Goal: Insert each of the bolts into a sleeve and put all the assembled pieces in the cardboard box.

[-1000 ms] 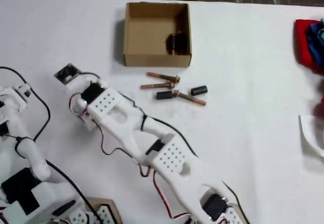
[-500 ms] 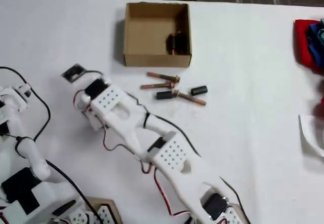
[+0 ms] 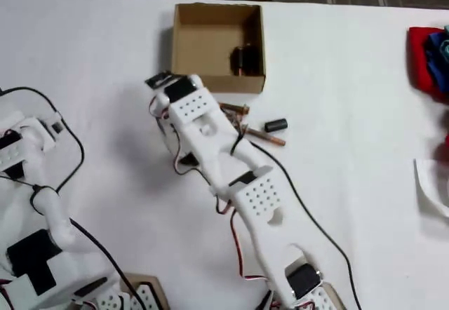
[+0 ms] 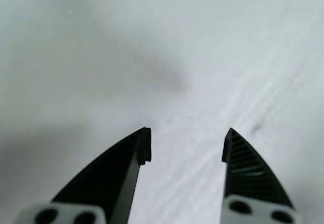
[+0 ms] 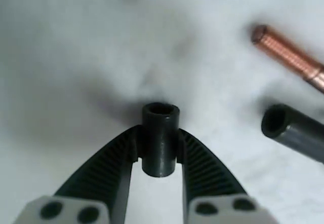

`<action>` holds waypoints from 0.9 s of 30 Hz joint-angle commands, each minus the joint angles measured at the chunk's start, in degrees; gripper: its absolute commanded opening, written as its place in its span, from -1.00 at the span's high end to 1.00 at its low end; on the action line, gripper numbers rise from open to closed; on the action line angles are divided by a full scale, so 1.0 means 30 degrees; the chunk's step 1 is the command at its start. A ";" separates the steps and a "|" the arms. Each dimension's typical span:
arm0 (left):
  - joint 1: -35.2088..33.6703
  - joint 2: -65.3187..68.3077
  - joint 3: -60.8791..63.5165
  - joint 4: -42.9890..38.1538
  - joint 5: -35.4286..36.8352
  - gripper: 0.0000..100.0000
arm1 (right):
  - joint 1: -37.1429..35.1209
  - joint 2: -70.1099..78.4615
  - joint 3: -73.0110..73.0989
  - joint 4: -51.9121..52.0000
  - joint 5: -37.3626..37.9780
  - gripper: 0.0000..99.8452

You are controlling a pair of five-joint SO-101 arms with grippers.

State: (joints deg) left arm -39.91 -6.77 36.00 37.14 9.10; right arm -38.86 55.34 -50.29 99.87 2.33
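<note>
My right gripper [image 5: 159,142] is clamped on a black sleeve [image 5: 160,120]; my left gripper [image 4: 186,145] hangs apart above the bench [image 4: 162,41].

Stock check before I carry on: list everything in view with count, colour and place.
cardboard box: 1, brown, far side of the table.
assembled piece: 1, dark with copper end, inside the box.
bolts: at least 2, copper, in front of the box.
loose sleeve: at least 1, black, right of the bolts.
held sleeve: 1, black, in the right gripper.
cloth: 1, red and blue, right edge.
left gripper: 1, black, open over the table.
right gripper: 1, black, shut on the held sleeve.
</note>
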 commanded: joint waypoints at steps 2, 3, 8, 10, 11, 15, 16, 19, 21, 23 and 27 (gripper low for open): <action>0.0234 -0.0088 -0.0894 0.0088 0.0205 0.50 | 0.0220 -0.1656 0.0234 0.0073 0.0879 0.91; 0.0234 -0.0088 -0.0894 0.0088 0.0205 0.50 | 0.0190 -0.1656 0.0264 0.0073 0.0879 0.87; 0.0234 -0.0088 -0.0894 0.0088 0.0205 0.50 | 0.0220 -0.1656 0.0264 -0.0249 0.0938 0.80; 0.0234 -0.0088 -0.0894 0.0088 0.0205 0.50 | 0.0249 -0.1480 0.0293 -0.0484 0.0938 0.82; 0.0234 -0.0088 -0.0894 0.0088 0.0205 0.50 | 0.0249 -0.1245 0.0205 -0.0571 0.0967 0.81; 0.0234 -0.0088 -0.0894 0.0088 0.0176 0.50 | 0.0190 0.0249 0.0088 -0.1040 0.0967 0.81; 0.0234 -0.0088 -0.0894 0.0088 0.0176 0.50 | 0.0190 0.0601 0.0088 -0.1158 0.0967 0.81; 0.0234 -0.0088 -0.0894 0.0088 0.0176 0.50 | 0.0220 0.1333 0.0088 -0.1275 0.0967 0.81; 0.0264 -0.0088 -0.0894 0.0088 0.0147 0.50 | 0.0190 0.1480 0.0059 -0.1275 0.0967 0.81; 0.0264 -0.0088 -0.0923 0.0088 0.0147 0.50 | 0.0161 0.1480 0.0059 -0.1275 0.0967 0.81; 0.0293 -0.0088 -0.0923 0.0088 0.0147 0.50 | 0.0220 0.1480 0.0029 -0.1275 0.0967 0.96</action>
State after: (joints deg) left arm -39.82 -6.77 36.00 37.14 9.10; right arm -38.86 58.24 -49.93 97.67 4.70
